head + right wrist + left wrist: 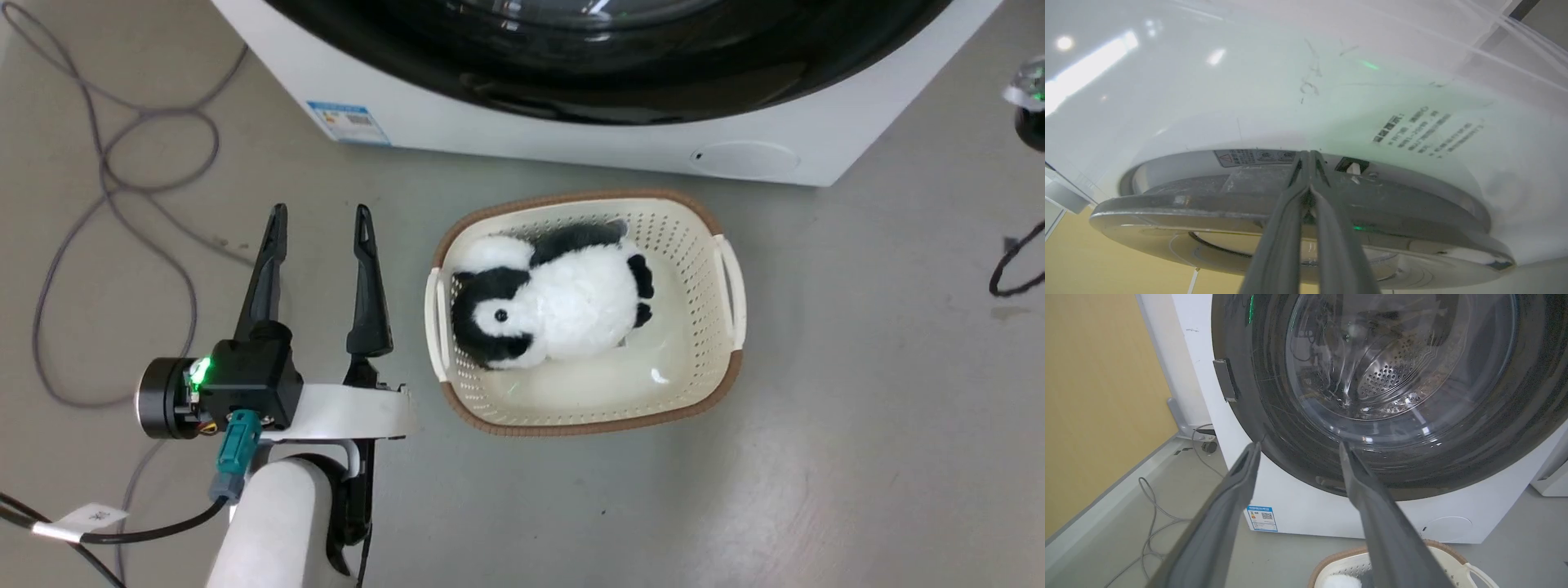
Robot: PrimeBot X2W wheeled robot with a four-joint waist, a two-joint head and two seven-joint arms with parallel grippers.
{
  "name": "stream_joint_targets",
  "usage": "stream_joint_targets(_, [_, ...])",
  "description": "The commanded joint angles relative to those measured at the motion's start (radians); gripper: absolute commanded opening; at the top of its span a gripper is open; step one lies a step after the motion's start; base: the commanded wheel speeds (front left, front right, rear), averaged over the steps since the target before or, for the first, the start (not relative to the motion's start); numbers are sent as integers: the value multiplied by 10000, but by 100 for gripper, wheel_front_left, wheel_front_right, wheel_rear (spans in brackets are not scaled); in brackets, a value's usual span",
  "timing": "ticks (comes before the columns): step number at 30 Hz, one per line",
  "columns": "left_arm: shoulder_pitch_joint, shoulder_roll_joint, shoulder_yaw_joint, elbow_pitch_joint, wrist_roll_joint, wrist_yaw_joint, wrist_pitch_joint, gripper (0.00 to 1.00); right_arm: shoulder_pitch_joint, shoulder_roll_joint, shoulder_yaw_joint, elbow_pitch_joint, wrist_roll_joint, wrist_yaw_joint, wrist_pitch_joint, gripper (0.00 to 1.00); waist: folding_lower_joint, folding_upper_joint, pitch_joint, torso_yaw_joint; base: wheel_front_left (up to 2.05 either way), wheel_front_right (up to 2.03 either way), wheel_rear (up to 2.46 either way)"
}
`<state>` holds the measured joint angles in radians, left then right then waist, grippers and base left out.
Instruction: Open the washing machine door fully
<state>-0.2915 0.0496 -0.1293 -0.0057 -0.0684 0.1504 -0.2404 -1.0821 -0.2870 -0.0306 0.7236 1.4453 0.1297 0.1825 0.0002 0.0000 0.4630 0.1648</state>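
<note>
Right gripper (1309,155) fingers pressed together, tips tucked behind washing machine door (1167,204) rim, seemingly to pry; left gripper (320,214) spread, empty, idle.

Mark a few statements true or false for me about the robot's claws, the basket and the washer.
1. A plush penguin lies in the basket. True.
2. The basket stands on top of the washing machine. False: it stands on the floor in front of the machine.
3. The left gripper has its fingers spread and holds nothing. True.
4. The right gripper has its fingers wide apart. False: they are pressed together, with the tips at the edge of the washing machine door.
5. A blue label sits low on the machine's front. True.
</note>
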Motion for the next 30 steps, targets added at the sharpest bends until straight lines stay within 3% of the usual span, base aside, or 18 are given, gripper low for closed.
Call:
stream_joint_targets(1, [-223,6,-65,-44,-102,83,-108,100,-359,-78,114,148,350,9,198,0,-2,0,138,91,0,0,0])
stream_joint_targets(6, [-376,6,-149,-9,-168,192,-212,100,-522,-165,446,297,831,10,712,0,-2,0,326,158,0,0,0])
stream_joint_targets(19, [-275,6,-50,126,-78,110,-214,100,238,-180,1244,-167,737,10,1978,0,-2,0,-75,-104,0,0,0])
stream_joint_targets(30, [36,6,155,305,84,-112,-214,100,1273,-13,1468,-694,963,10,2341,0,-2,0,-744,-514,0,0,0])
